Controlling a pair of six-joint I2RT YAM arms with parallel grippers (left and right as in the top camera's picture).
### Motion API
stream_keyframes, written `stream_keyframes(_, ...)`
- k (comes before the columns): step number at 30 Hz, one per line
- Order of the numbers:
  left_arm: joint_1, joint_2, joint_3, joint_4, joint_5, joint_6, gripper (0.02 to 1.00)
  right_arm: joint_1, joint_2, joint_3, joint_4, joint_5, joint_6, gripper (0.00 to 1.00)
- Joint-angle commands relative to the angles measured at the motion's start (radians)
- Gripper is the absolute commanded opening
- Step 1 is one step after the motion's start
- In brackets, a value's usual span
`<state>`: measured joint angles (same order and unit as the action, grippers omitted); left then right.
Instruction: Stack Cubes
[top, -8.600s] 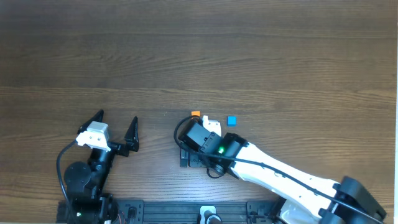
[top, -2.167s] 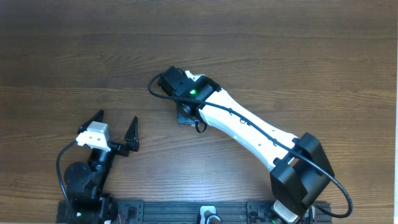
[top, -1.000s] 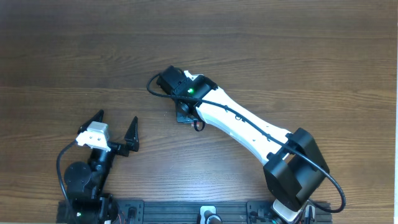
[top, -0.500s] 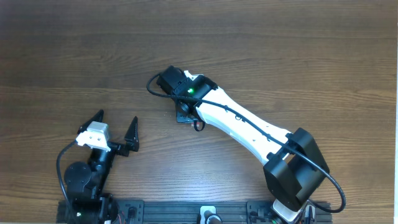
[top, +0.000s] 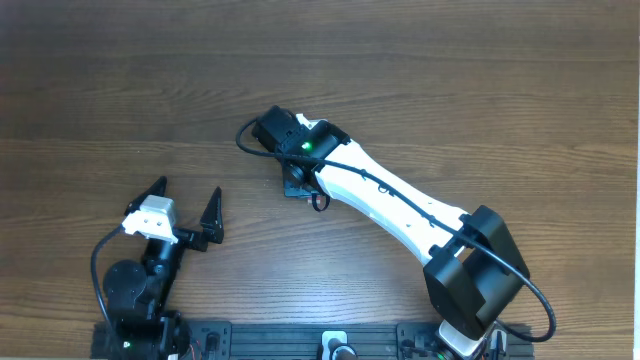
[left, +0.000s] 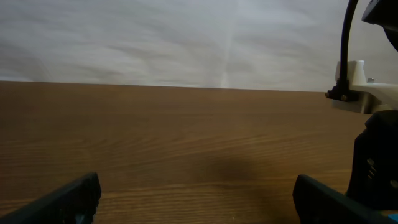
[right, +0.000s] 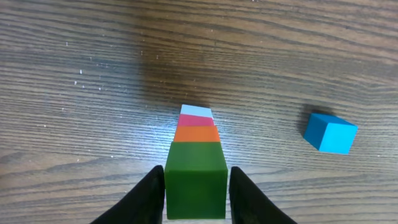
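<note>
In the right wrist view a green cube (right: 194, 177) tops a stack of an orange cube (right: 196, 134), a red cube (right: 196, 121) and a pale cube (right: 196, 111) on the wooden table. My right gripper (right: 195, 196) is shut on the green cube, one finger against each side. A blue cube (right: 330, 132) lies alone on the table to one side of the stack. From above, the right wrist (top: 300, 150) covers the stack. My left gripper (top: 187, 203) stands open and holds nothing near the table's front left.
The wooden table (top: 480, 90) stretches bare around the arms. The right arm (top: 400, 205) runs diagonally from the front right to the middle. Part of that arm (left: 376, 143) shows at the side of the left wrist view.
Since 8.6 s ago the right arm has swung from the front of the table up to the middle. Over the last second nothing has moved.
</note>
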<state>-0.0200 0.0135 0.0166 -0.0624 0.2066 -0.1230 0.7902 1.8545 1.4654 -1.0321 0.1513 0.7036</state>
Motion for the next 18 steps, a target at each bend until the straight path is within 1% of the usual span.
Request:
stream_keyframes(1,0.005,-0.009,-0.010,0.006,0.006,0.014,0.998,-0.011,0.011,0.011,0.000,0.005,-0.005,0.391)
stream_keyframes(6,0.005,-0.009,-0.010,0.006,0.006,0.014,0.998,-0.017,0.003,0.014,0.004,0.031,-0.002,0.566)
stream_keyframes(9,0.005,-0.009,-0.010,0.006,0.006,0.014,0.996,-0.028,-0.015,0.026,0.006,0.030,-0.012,0.599)
stream_keyframes(13,0.005,-0.009,-0.010,0.006,0.006,0.014,0.998,-0.046,-0.076,0.060,-0.016,0.030,-0.050,0.632)
stream_keyframes(18,0.005,-0.009,-0.010,0.006,0.006,0.014,1.000,-0.095,-0.195,0.069,-0.067,0.030,-0.067,0.667)
